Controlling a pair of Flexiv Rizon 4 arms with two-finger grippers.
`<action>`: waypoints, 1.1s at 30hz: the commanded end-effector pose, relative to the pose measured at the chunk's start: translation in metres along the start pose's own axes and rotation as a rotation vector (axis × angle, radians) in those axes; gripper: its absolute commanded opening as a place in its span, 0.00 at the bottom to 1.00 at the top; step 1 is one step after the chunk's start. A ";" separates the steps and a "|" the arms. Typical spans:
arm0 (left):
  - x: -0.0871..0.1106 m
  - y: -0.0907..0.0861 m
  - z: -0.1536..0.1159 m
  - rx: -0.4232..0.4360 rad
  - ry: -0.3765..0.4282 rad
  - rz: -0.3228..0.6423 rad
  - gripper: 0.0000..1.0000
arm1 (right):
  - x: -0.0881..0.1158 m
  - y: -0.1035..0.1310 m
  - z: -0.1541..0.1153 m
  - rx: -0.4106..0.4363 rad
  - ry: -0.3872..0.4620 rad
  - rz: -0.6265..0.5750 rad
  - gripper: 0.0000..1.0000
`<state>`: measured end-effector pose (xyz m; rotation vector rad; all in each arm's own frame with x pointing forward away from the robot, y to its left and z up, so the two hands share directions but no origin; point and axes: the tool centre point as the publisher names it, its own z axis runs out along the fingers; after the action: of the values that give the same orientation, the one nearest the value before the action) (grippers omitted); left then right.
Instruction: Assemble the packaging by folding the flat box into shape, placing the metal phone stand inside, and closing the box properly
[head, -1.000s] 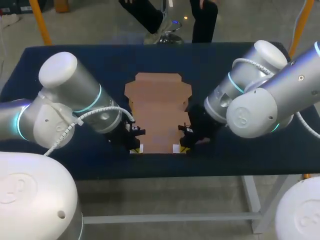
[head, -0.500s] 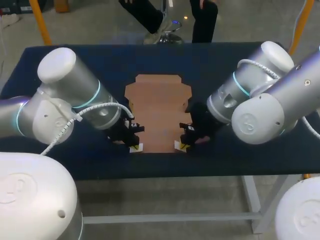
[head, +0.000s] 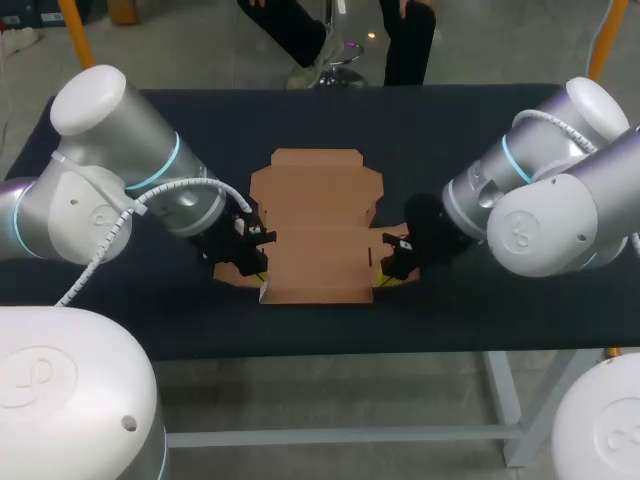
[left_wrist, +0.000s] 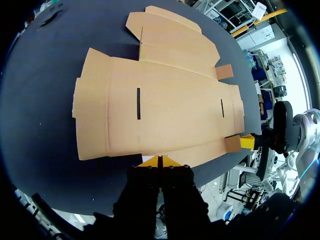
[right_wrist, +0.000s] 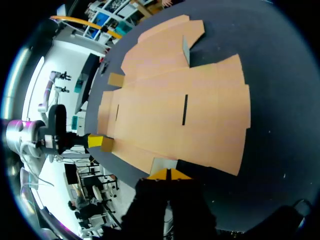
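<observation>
The flat brown cardboard box (head: 318, 215) lies unfolded in the middle of the dark table, with two slots cut in its middle panel. My left gripper (head: 255, 274) is at the box's near left corner. In the left wrist view its yellow tips (left_wrist: 160, 160) are pressed together on the edge of a small side tab. My right gripper (head: 388, 272) mirrors it at the near right corner, its tips (right_wrist: 170, 173) shut on a pale tab (right_wrist: 162, 164). Each wrist view shows the whole box (left_wrist: 165, 110) (right_wrist: 175, 105) ahead of its fingers, with the other arm's yellow tips at the far tab.
The dark blue table (head: 450, 120) has bare cloth all around the box. Its front edge runs close below both grippers. My arms' big elbows hang over the table's left and right ends.
Both grippers have moved outward and slightly away from the front edge. The small tabs at the box's near corners have come out sideways with them. The box's body stayed in place.
</observation>
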<state>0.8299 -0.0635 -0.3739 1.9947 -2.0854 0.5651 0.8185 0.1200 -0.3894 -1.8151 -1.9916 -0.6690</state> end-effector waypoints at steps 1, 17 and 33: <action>-0.003 -0.005 -0.014 -0.006 0.008 0.001 0.00 | -0.005 0.007 -0.022 0.036 0.112 0.000 0.00; -0.018 -0.042 -0.053 0.002 0.092 -0.009 1.00 | -0.017 0.040 -0.066 -0.009 0.175 0.013 1.00; -0.027 -0.090 -0.089 -0.056 0.134 -0.002 1.00 | -0.027 0.078 -0.098 -0.056 0.208 0.093 1.00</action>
<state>0.9003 -0.0036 -0.2956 1.8931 -1.9951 0.6758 0.8916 0.0511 -0.3190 -1.8751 -1.8085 -0.8351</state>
